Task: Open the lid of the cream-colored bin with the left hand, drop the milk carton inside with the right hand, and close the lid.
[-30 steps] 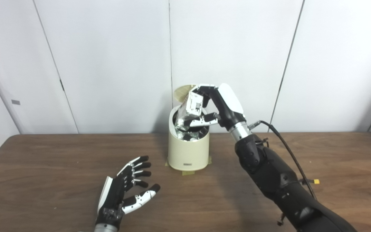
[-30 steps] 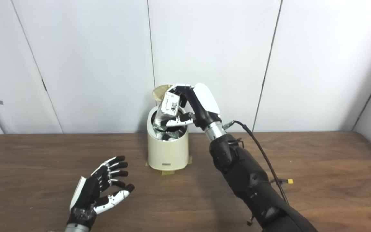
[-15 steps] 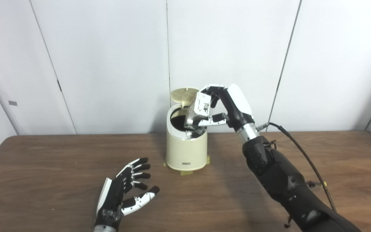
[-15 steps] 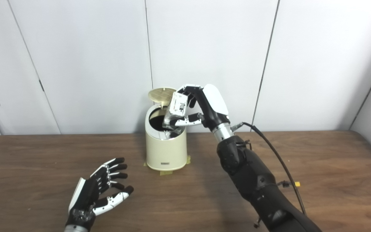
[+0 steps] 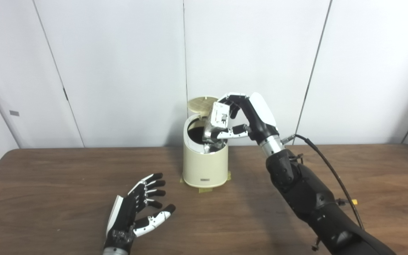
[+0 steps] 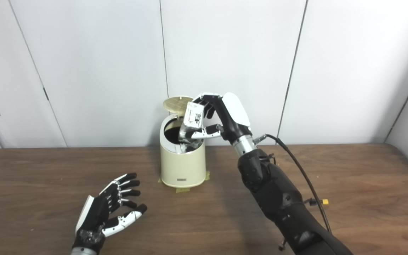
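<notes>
The cream-colored bin (image 5: 204,166) stands at the back middle of the table, its round lid (image 5: 201,103) tipped up open behind the mouth. My right hand (image 5: 246,118) is shut on the milk carton (image 5: 218,122) and holds it tilted over the right side of the bin's mouth, its lower end at the rim. My left hand (image 5: 136,210) is held part open, low over the table in front and left of the bin, apart from it. The same scene shows in the right eye view, with the bin (image 6: 182,163) and the carton (image 6: 192,120).
The bin is taped to the wooden table (image 5: 48,184) with yellow tape (image 5: 207,190). A black cable (image 5: 328,170) runs along my right forearm. White wall panels stand close behind the table's back edge.
The view shifted early on. My right hand with the carton moved from the middle of the bin's mouth to its right side, then edged slightly left. The left hand stayed still.
</notes>
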You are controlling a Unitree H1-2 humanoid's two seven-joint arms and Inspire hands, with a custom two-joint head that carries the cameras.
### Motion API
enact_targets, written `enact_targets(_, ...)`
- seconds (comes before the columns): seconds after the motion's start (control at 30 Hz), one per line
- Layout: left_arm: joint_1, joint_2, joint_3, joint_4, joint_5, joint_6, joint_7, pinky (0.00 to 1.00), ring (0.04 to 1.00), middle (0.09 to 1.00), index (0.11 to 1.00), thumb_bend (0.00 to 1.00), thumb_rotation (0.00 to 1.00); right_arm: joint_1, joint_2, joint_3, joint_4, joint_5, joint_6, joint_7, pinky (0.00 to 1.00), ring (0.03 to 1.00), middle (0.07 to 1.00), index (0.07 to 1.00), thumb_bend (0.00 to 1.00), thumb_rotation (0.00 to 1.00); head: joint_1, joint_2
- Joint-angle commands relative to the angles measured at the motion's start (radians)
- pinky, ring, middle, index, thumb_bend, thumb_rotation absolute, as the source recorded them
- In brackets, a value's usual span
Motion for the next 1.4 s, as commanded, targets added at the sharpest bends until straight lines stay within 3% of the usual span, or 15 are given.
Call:
enact_targets(0.0,0.003,0.008,-0.003,-0.001,0.02,-0.016,0.006,0.57,0.707,0.778,0.813,0.61,0.07,-0.058,-0.001,-0.027,-0.041,0.036,-0.008,0.042,0.35,0.424,0.49,0.505,0.52,0.0,0.002,0.0)
enact_targets(0.1,0.002,0.008,-0.003,-0.001,0.017,-0.017,0.004,0.57,0.704,0.778,0.813,0.61,0.06,-0.06,-0.006,-0.025,-0.057,0.024,0.062,0.131,0.34,0.439,0.488,0.517,0.52,0.0,0.003,0.0)
enact_targets(0.13,0.002,0.008,-0.004,-0.002,0.016,-0.016,0.003,0.57,0.705,0.779,0.815,0.61,0.06,-0.059,-0.008,-0.024,-0.064,0.016,0.082,0.152,0.38,0.492,0.592,0.606,0.76,0.03,0.003,0.0)
enact_targets(0.2,0.003,0.007,-0.004,-0.003,0.015,-0.016,0.004,0.57,0.705,0.779,0.816,0.61,0.06,-0.053,-0.01,-0.022,-0.083,-0.006,0.127,0.176,0.41,0.541,0.671,0.674,0.9,0.07,0.004,0.001)
enact_targets(0.27,0.002,0.007,-0.004,-0.004,0.018,-0.016,0.006,0.56,0.704,0.777,0.815,0.61,0.06,-0.046,-0.01,-0.022,-0.101,-0.022,0.158,0.188,0.44,0.587,0.723,0.718,0.94,0.09,0.004,0.001)
enact_targets(0.47,0.001,0.009,-0.003,-0.004,0.021,-0.017,0.008,0.56,0.703,0.774,0.81,0.61,0.07,-0.034,-0.011,-0.029,-0.134,-0.036,0.202,0.218,0.49,0.634,0.752,0.744,0.94,0.1,0.004,0.004)
enact_targets(0.77,0.001,0.008,-0.001,-0.003,0.012,-0.016,0.005,0.57,0.709,0.78,0.817,0.62,0.07,-0.028,-0.013,-0.034,-0.145,-0.04,0.203,0.234,0.49,0.638,0.753,0.745,0.93,0.1,0.004,0.004)
enact_targets(0.9,0.001,0.009,0.0,0.003,0.009,-0.018,0.004,0.57,0.712,0.78,0.815,0.62,0.07,-0.019,-0.005,-0.056,-0.144,-0.027,0.134,0.183,0.45,0.596,0.702,0.712,0.92,0.1,0.004,0.004)
enact_targets(1.1,0.002,0.009,-0.001,-0.001,0.012,-0.014,0.004,0.56,0.702,0.783,0.818,0.61,0.06,-0.009,0.006,-0.113,-0.155,-0.009,-0.014,0.072,0.32,0.432,0.55,0.61,0.87,0.04,0.003,0.004)
enact_targets(1.2,-0.001,0.01,0.0,0.003,0.009,-0.015,0.002,0.55,0.698,0.782,0.815,0.61,0.05,0.013,0.0,-0.141,-0.221,0.043,-0.025,0.062,0.28,0.375,0.494,0.574,0.84,0.03,0.0,0.003)
enact_targets(1.37,-0.004,0.011,-0.001,0.006,0.016,-0.016,0.005,0.56,0.697,0.778,0.812,0.6,0.05,0.06,-0.007,-0.2,-0.316,0.104,-0.026,0.055,0.24,0.318,0.428,0.547,0.8,0.13,-0.002,0.0)
